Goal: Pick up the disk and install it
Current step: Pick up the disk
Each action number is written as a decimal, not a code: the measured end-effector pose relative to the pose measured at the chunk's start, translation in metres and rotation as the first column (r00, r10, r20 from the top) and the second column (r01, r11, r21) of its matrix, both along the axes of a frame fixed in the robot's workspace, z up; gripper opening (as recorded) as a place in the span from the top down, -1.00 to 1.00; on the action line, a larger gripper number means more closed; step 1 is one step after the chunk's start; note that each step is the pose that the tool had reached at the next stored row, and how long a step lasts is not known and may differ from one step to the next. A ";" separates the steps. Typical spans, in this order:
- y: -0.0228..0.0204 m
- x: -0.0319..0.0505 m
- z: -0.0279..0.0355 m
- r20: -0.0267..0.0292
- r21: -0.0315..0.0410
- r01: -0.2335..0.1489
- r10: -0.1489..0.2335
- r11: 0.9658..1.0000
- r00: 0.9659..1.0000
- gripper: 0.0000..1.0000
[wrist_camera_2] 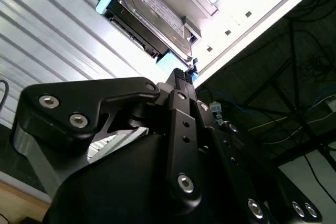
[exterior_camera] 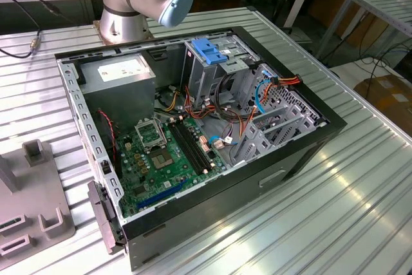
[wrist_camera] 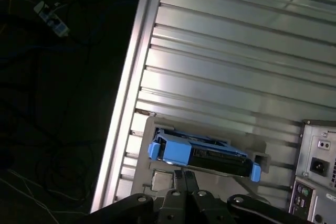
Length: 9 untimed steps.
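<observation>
Bright overhead light; glare streaks on ribbed desk (exterior_camera: 360, 210). Second wrist view: desk blown out white. First wrist view: floor (wrist_camera: 52, 103) beyond desk edge nearly black.

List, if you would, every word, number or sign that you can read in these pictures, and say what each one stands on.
No text can be read; print shows in three places:
White label on the disk, second wrist view: black print, too small to read.
White sticker on the power supply, exterior view: blurred, unreadable.
Markings on the rear panel of the computer case, first wrist view: too small to read.
</observation>
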<state>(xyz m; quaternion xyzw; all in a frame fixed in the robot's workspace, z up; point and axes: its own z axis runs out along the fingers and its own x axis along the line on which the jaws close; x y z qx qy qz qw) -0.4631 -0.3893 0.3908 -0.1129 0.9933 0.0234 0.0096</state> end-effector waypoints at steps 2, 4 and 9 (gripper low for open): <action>0.0000 0.0000 0.0000 0.000 0.000 -0.028 0.028 1.000 1.000 0.80; 0.0000 0.0000 0.0000 0.000 0.000 -0.074 0.074 0.997 0.997 0.80; 0.0000 0.0000 0.0000 0.000 0.000 -0.150 0.150 0.989 0.989 0.80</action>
